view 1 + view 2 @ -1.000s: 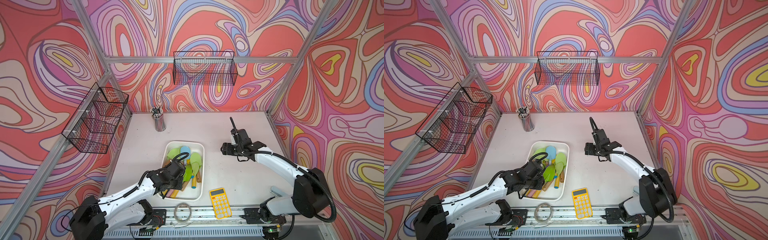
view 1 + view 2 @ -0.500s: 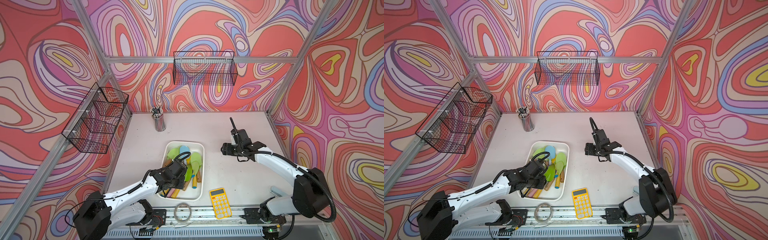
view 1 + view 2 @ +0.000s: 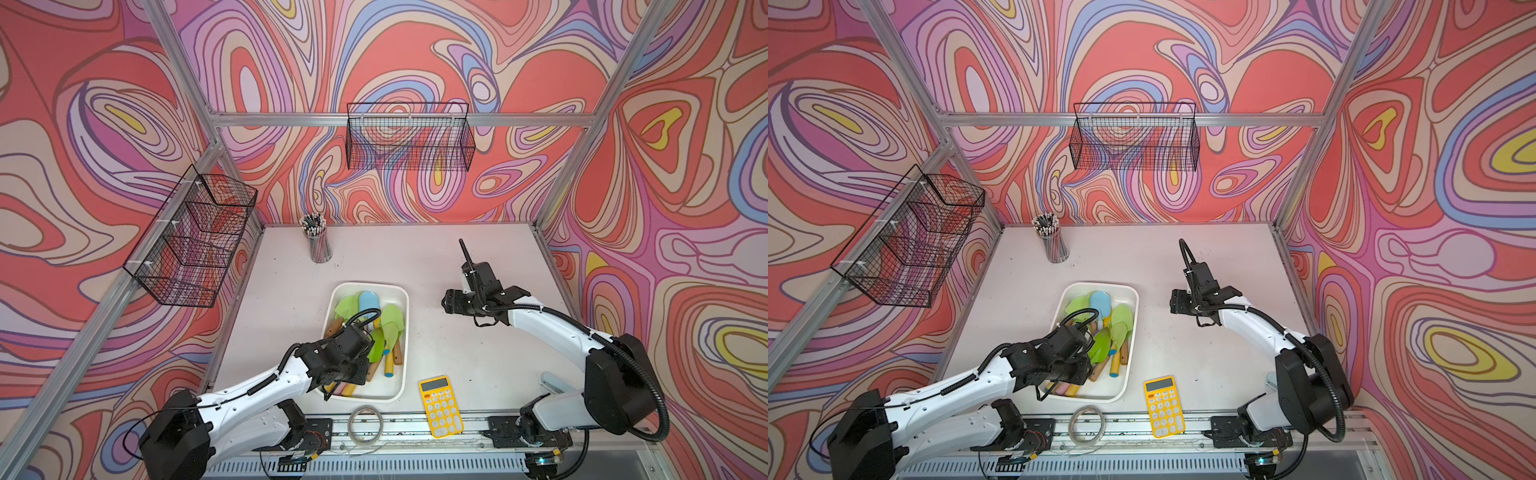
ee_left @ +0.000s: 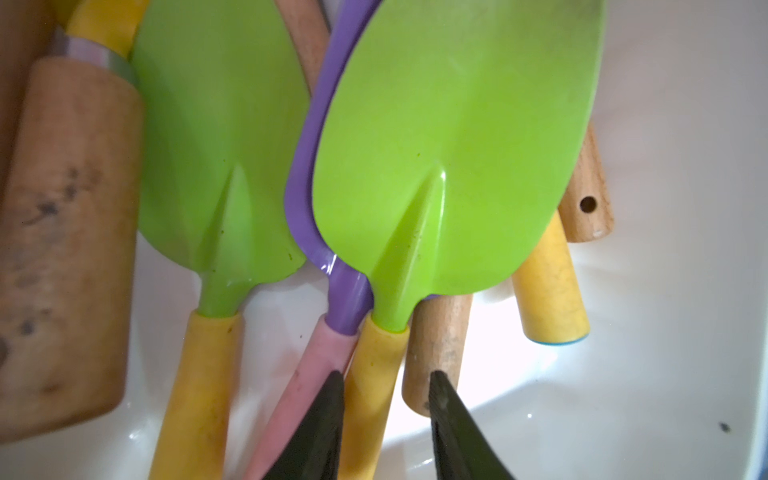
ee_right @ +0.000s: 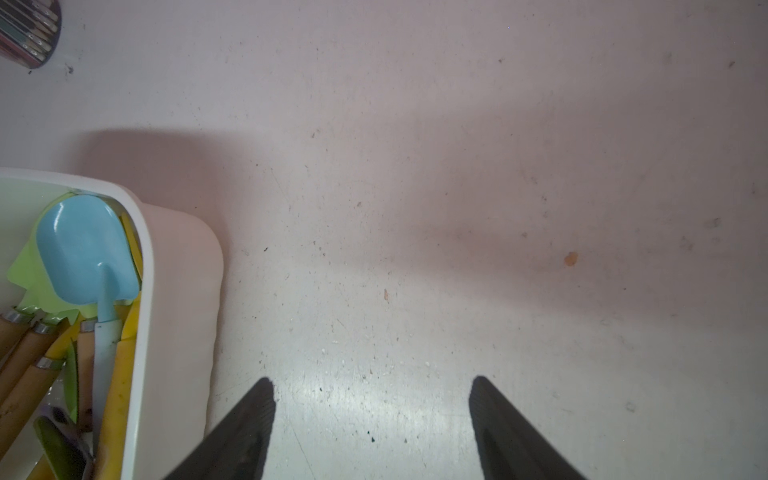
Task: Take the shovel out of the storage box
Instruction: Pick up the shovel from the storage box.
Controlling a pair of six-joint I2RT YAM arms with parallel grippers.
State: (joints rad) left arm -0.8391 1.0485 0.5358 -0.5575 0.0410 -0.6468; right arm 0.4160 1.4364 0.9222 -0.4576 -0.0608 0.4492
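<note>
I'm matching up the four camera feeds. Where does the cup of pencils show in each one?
Top view: the cup of pencils stands at the far left of the table, beyond the storage box.
Top view: cup of pencils, same spot.
Left wrist: not in it.
Right wrist: cup of pencils, cut off at a picture corner.
Shared landmark: the white storage box, in all four.

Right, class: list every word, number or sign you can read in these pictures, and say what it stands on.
No text can be read anywhere in these pictures.
yellow calculator: its keys carry marks, but they are too small and blurred to read.
</note>
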